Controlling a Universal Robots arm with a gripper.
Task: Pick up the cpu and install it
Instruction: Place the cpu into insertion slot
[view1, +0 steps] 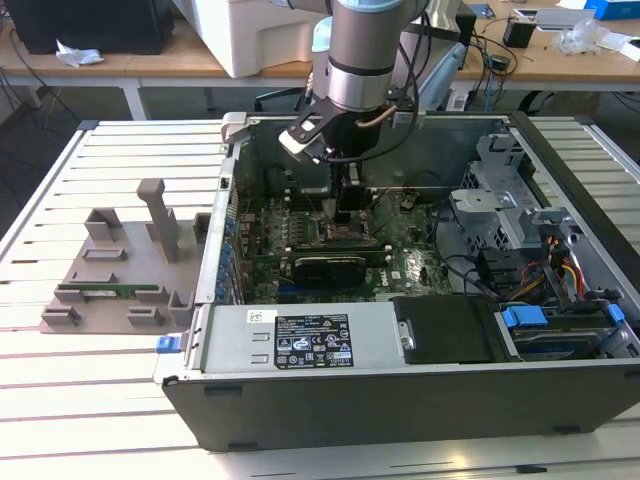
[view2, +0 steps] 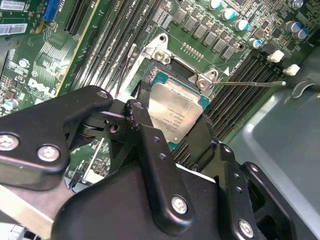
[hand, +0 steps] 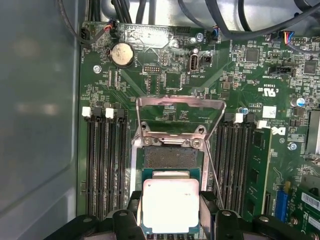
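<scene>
The gripper reaches down into the open computer case, which lies on the slatted table. It hangs over the middle of the motherboard, well clear of that board's edges and corners.

In the first wrist view the cpu sits between the two black fingers. They press on two opposite edges of the chip, so the gripper looks closed on it. The chip lies flat with its pale metal top upward, partly over the dark socket, between the two banks of memory slots. The socket's metal frame is swung up and out of the way. I cannot tell whether the chip touches the socket or hangs just above it.

By my judgement the cpu is light, thin and stiff, so weight is no worry. Its smooth metal top gives little to grip, and the contacts on its underside, like those in the socket, are probably easy to damage. The thin rim on two opposite sides, where the fingers are now, seems the right place to hold it. It should be held level with light pressure, since a tilt or slip could let a corner dig into the socket
</scene>
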